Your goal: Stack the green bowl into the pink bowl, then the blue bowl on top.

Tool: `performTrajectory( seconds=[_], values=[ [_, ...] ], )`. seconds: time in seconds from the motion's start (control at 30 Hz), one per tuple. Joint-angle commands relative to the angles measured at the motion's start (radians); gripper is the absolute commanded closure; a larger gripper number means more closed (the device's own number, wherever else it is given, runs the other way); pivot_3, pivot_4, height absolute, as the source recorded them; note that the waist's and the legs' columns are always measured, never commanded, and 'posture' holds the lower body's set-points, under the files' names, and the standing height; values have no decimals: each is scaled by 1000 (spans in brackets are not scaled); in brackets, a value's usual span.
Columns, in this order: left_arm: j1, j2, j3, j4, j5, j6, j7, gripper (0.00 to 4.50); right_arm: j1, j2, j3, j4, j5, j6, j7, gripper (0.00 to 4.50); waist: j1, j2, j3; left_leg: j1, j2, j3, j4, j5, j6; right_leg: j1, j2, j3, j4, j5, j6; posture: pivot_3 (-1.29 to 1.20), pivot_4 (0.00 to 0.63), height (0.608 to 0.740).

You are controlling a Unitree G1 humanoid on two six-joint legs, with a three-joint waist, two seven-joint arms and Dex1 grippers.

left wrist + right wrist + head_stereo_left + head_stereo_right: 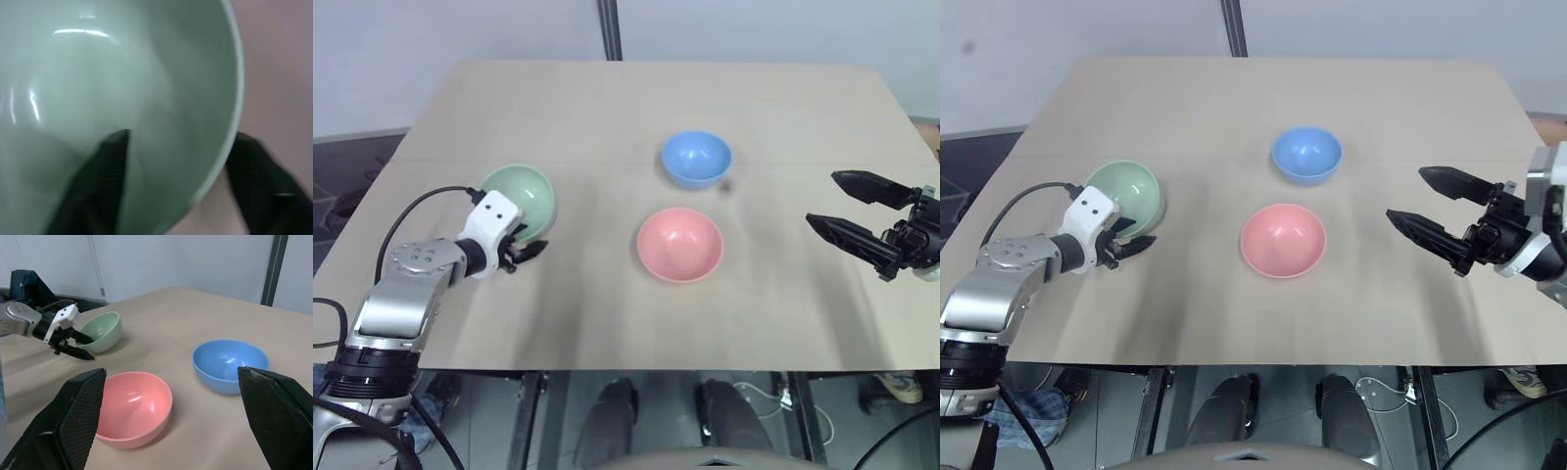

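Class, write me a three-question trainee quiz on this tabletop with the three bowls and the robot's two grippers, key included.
1. True or false: the pink bowl already holds another bowl.
2. Which bowl does the left gripper straddle at the rim? A green bowl B blue bowl C pink bowl
3. Fill in: the right gripper, off to the side of the table, holds ____.

Key: 1 false, it is empty. 2 A, one finger inside, one outside. 3 nothing; its jaws stand open.
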Motion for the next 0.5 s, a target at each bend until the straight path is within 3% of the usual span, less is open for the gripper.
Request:
performTrajectory(
  seconds=[0.03,0.1,0.5],
  values=[
    [-20,6,13,1,10,-5,-11,3884,17,-30,-22,-38,35,-27,3,0,0,0,0,0,0,0,0,0,0,0,0,0,0,0,0,0,150,740],
    [-23,8,9,4,16,-10,-19,4456,28,-39,-22,-42,43,-32,6,0,2,2,-2,0,0,-1,0,0,0,0,0,0,0,0,0,0,150,740],
    [-50,14,2,11,32,-51,-65,4456,72,-70,-5,-41,41,-73,14,0,2,3,-2,1,0,1,0,0,0,1,0,1,1,0,0,0,150,740]
  ],
)
